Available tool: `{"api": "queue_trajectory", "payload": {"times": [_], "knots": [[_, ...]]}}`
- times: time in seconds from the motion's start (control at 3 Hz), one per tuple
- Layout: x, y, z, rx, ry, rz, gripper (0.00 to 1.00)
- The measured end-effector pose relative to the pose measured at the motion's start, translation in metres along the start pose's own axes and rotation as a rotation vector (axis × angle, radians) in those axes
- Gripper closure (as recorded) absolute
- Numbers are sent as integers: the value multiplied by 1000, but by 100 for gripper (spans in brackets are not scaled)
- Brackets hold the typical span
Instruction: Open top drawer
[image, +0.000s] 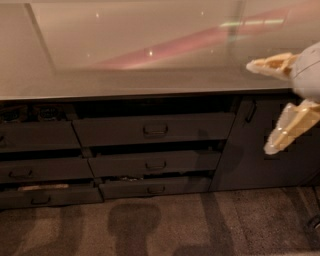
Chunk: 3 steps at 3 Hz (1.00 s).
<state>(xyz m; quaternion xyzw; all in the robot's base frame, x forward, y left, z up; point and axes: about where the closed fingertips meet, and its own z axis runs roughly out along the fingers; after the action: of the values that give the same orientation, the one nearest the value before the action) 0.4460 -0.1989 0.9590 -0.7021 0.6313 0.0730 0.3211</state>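
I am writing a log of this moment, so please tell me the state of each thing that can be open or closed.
hand: open, in the air to the right of the drawers, holding nothing.
top drawer: looks pulled out a little, handle untouched.
cabinet door: closed.
lowest left drawer: ajar, something pale showing inside.
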Motion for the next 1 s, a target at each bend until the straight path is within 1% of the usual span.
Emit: {"api": "queue_trajectory", "payload": {"times": [0.33,0.67,1.0], "knots": [[48,-7,42,-68,-16,70,0],[77,-11,67,-109,-25,113,0],[92,-13,81,-131,-31,136,0]]}}
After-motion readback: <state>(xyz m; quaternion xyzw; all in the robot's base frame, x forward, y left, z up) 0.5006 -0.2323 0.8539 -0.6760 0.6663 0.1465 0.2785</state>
